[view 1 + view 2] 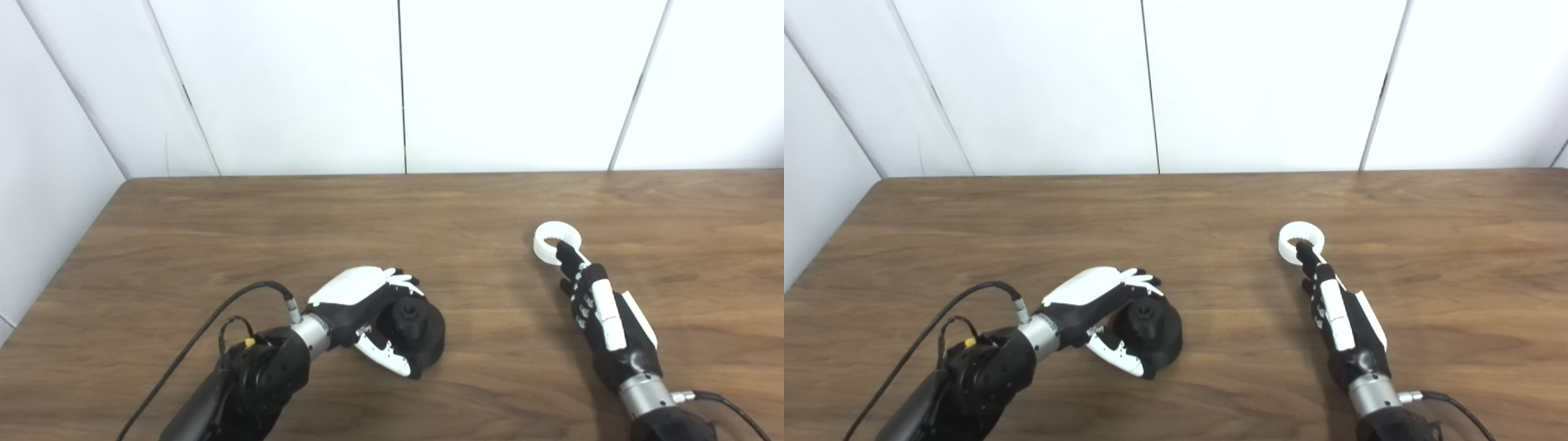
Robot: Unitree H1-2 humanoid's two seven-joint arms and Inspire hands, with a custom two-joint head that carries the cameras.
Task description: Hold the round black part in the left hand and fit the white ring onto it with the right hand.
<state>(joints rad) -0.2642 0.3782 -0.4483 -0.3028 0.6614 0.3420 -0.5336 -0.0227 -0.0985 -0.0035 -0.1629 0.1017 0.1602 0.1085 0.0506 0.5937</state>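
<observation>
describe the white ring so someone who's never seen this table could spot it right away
On the wooden table, look right of centre, just beyond the right hand, whose fingertips reach its rim. There lies the white ring, flat and open in the middle. It is the only white loose part; the black part is in the left hand.

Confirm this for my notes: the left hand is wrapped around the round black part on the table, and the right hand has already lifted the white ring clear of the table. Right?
Not quite. The white ring lies flat on the table, with only the right hand's fingertips reaching it; both eye views show this. The left hand is indeed wrapped around the round black part.
</observation>
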